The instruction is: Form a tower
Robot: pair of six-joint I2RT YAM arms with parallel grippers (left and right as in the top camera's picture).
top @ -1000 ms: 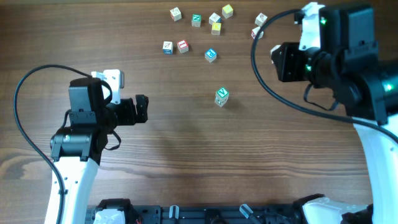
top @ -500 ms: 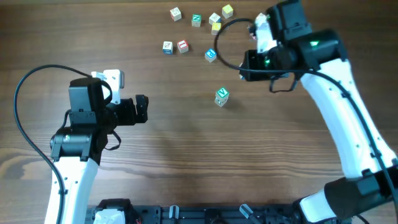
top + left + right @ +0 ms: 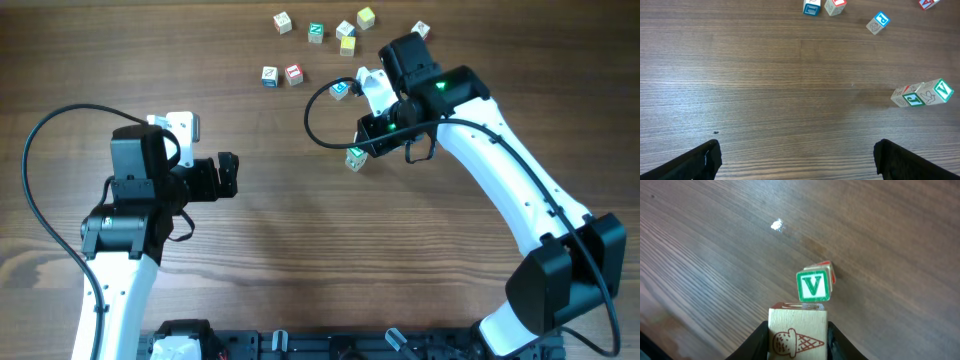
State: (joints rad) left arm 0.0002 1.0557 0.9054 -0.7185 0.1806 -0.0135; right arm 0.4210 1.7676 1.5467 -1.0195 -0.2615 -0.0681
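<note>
The tower (image 3: 356, 158) is a short column of white letter cubes with a green V on top, standing mid-table. It also shows at the right of the left wrist view, tower (image 3: 922, 93). My right gripper (image 3: 373, 135) hovers just beside and above it. In the right wrist view that gripper (image 3: 798, 339) is shut on a wooden cube with an ice-cream cone drawing (image 3: 798, 330), and the tower (image 3: 814, 285) sits just beyond the cube. My left gripper (image 3: 228, 175) stands open and empty well to the left, its fingers (image 3: 700, 162) wide apart.
Several loose letter cubes lie at the back of the table: a pair (image 3: 281, 75), a blue one (image 3: 340, 88), and a cluster (image 3: 345, 30) with one further right (image 3: 420, 31). A white speck (image 3: 776, 225) marks the wood.
My right arm has swung from the back right corner leftward and forward, carrying its cube to the tower. The left arm has not moved.
</note>
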